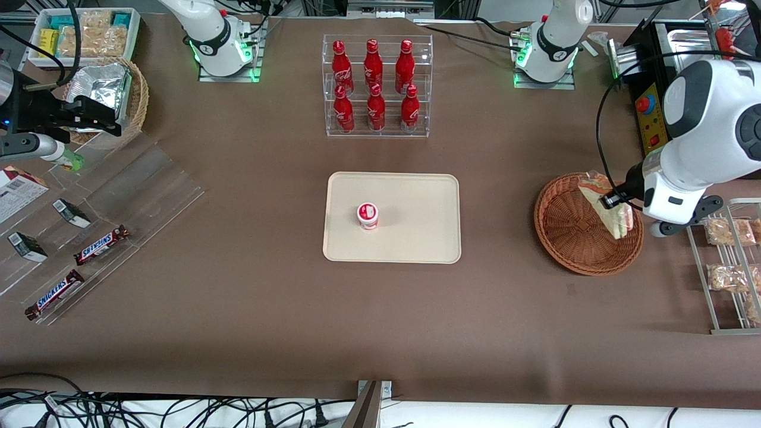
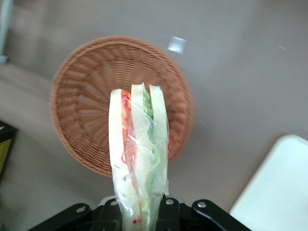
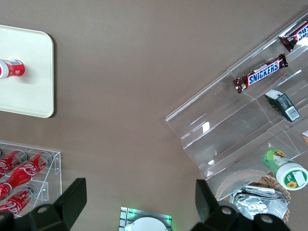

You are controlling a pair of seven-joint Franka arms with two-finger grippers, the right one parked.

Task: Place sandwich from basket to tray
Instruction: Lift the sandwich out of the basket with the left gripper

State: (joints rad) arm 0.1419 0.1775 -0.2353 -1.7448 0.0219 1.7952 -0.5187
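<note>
Holding the sandwich by one end, your gripper hangs over the basket, with the jaws pinching the wrapped wedge between them. You can see in the wrist view that the sandwich points away from the jaws, its cut edge facing the camera: pale bread slices with red, cream and green layers under clear film. It is lifted above the basket floor, apart from the wicker; in the front view it overlaps the basket's rim on the side toward the working arm's end of the tabletop.

Taking the basket as your landmark, the tray lies well apart from it toward the parked arm's end, at about the same nearness to the front camera. A small red-and-white cup stands upright on the tray. Farther from the front camera than the basket, and also toward the parked arm's end, a clear rack holds six red bottles. Just beside the basket at the working arm's end, a metal rack carries bagged beige snacks. Well away from the basket, at the parked arm's end, clear shelves hold Snickers bars
</note>
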